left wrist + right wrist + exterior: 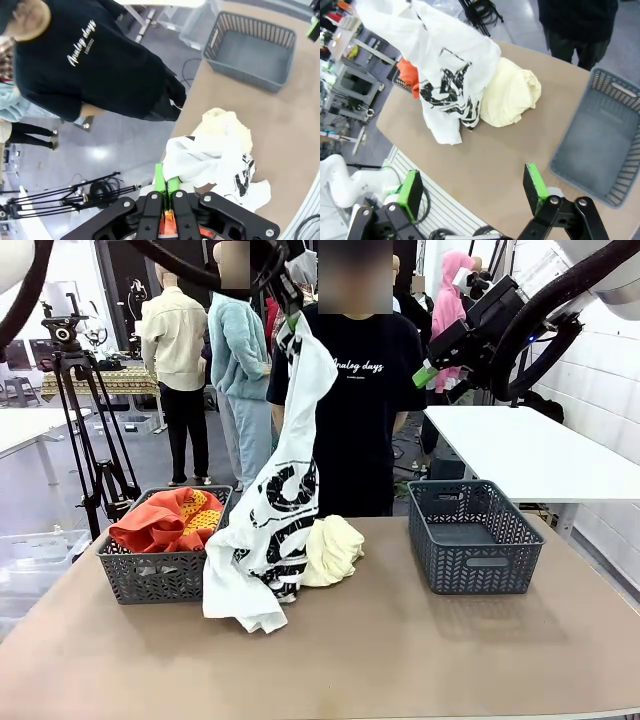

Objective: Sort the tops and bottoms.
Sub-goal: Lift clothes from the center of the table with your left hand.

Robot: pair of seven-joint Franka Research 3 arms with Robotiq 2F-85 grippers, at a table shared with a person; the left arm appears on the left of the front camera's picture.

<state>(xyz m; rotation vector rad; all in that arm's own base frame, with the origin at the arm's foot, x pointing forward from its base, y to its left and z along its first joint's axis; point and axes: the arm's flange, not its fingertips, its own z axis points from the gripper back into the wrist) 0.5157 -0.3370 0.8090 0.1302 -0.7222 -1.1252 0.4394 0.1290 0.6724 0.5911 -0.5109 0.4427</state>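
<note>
My left gripper (166, 184) is pinched shut on the top of the white T-shirt (275, 510) and holds it high up, above the left basket (160, 580) and a little to its right. The shirt hangs down long. Its bottom end sits bunched on the table (400, 660) just beside that basket, touching the basket's right side. A red-orange T-shirt (165, 520) lies inside the basket, so I think tops go there and this white one is next. A cream cloth (335, 545) lies just past the shirt, on the side away from the basket, and touches it. I cannot tell if it is a top or a bottom. To do this well I should lift higher first, so the low end comes off the table and clears the basket's rim. Then I should slide over the basket, go down slowly so the shirt folds in, and only then let go. I must not drag the cream cloth along. My right gripper (472, 187) is wide open with nothing in it, well apart from the left basket, up near the other basket (475, 565).
</note>
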